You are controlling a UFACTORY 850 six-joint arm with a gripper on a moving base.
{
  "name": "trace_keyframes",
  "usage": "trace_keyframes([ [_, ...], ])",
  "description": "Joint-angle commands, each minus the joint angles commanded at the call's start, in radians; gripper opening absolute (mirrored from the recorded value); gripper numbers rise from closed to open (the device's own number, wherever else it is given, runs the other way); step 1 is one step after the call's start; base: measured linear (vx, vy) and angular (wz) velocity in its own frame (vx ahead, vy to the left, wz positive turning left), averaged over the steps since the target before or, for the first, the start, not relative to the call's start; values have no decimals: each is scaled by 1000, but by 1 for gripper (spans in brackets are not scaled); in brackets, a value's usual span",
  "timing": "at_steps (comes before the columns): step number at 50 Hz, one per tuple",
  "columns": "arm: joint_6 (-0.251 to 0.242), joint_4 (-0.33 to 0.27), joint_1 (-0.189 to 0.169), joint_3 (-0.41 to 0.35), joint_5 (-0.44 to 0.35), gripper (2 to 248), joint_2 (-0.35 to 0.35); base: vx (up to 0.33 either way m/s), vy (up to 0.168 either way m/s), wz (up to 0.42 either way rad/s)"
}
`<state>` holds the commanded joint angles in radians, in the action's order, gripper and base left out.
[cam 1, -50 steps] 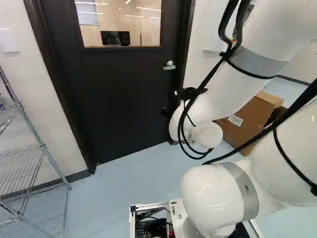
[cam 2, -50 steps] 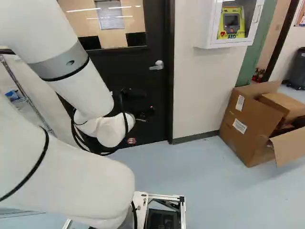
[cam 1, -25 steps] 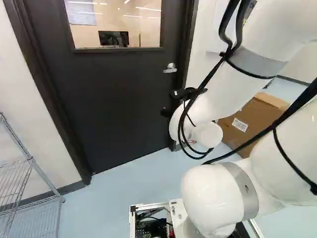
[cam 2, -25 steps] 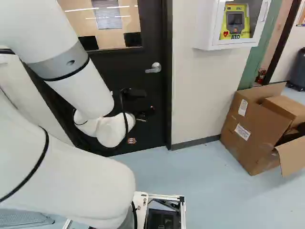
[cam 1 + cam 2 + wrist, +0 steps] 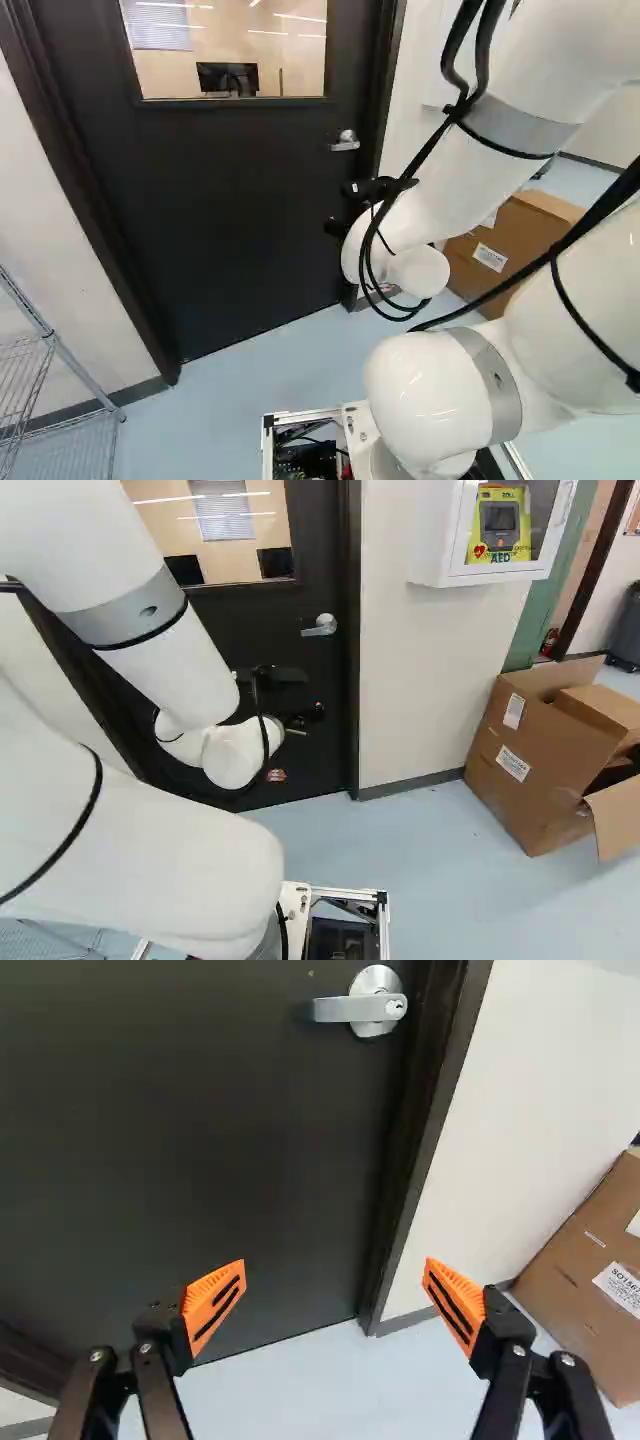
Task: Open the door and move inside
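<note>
The gripper shows in the right base view only as a dark shape (image 5: 300, 720) beyond the white wrist, in front of the door. In the wrist view the gripper (image 5: 336, 1300) stands open, its orange pads wide apart with nothing between them. A black door (image 5: 240, 200) (image 5: 200, 1140) with a window in its upper part stands closed in its dark frame (image 5: 425, 1140). Its silver lever handle (image 5: 345, 141) (image 5: 320, 626) (image 5: 360, 1008) lies level near the frame. In the wrist view the handle is ahead of the fingers, apart from them.
A wire shelf rack (image 5: 60, 350) stands left of the door in the left base view. In the right base view, a white wall cabinet (image 5: 480, 575) holds a yellow device, and an open cardboard box (image 5: 545, 760) sits on the floor (image 5: 430, 880) against the wall.
The base has moved: the door looks slightly nearer, and the rack has slid toward the edge of the left base view. The arm holds its pose against its lowest joint.
</note>
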<state>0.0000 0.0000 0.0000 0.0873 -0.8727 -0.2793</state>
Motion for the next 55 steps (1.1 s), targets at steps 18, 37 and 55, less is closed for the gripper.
trace_keyframes([
  [18,0,0,0,0,0,247,0,104,0,-12],
  [37,0,0,0,0,0,247,0,60,-1,-8],
  [55,0,0,0,8,0,247,2,-1,0,0],
])
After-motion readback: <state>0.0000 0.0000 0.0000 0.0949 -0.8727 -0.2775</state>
